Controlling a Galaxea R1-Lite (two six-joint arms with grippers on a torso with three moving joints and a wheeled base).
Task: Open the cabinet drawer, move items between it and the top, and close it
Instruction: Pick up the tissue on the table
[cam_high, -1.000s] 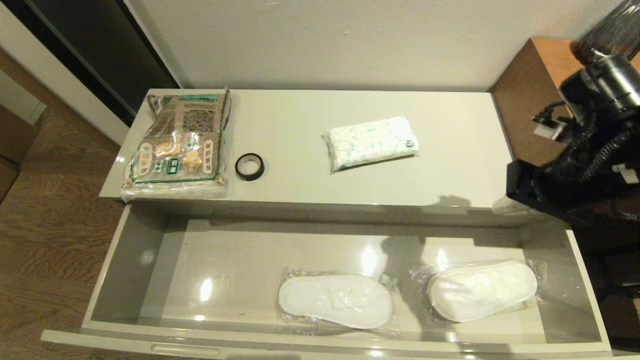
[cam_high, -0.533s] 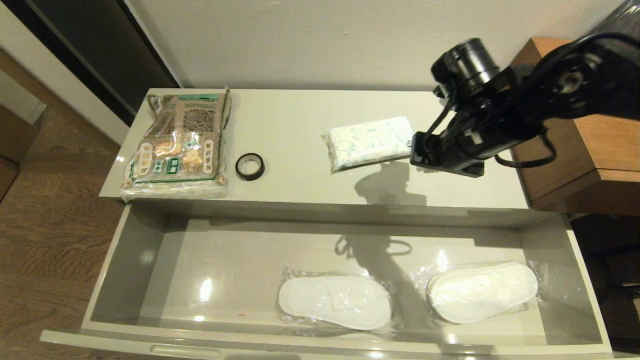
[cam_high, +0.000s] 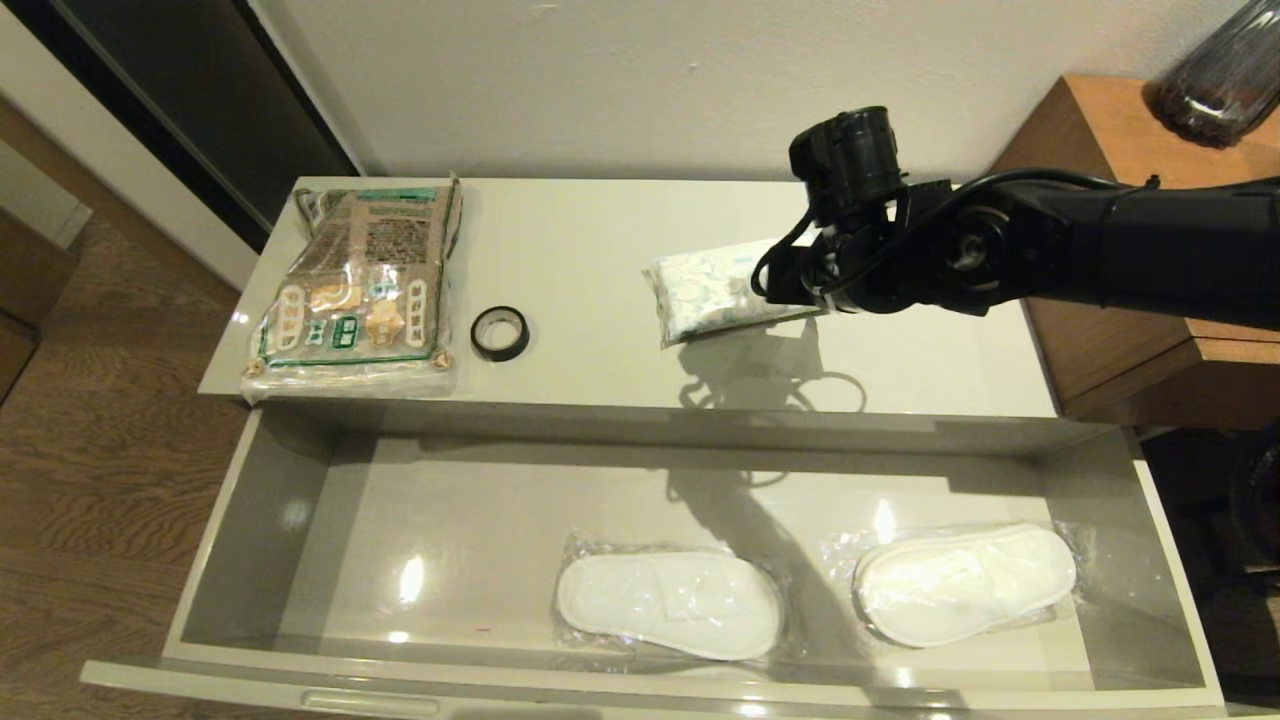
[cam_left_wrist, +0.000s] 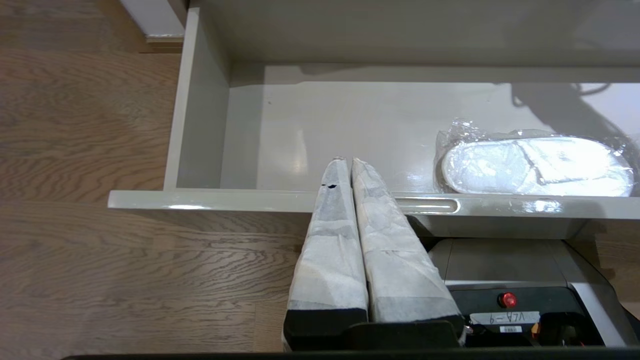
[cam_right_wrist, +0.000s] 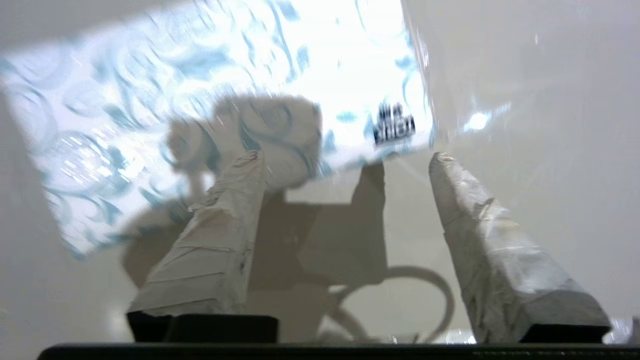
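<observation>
On the cabinet top (cam_high: 600, 220), the brown-and-green packet (cam_high: 357, 290) lies at nine o'clock, the tape roll (cam_high: 499, 333) just beside it, and the white pack (cam_high: 705, 293) toward three o'clock.

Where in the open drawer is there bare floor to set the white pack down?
The cabinet drawer is bare from its left wall to the nearer slipper. Its right half is crowded by both slippers, the second near the right wall. The right gripper hangs open above the white pack.
</observation>
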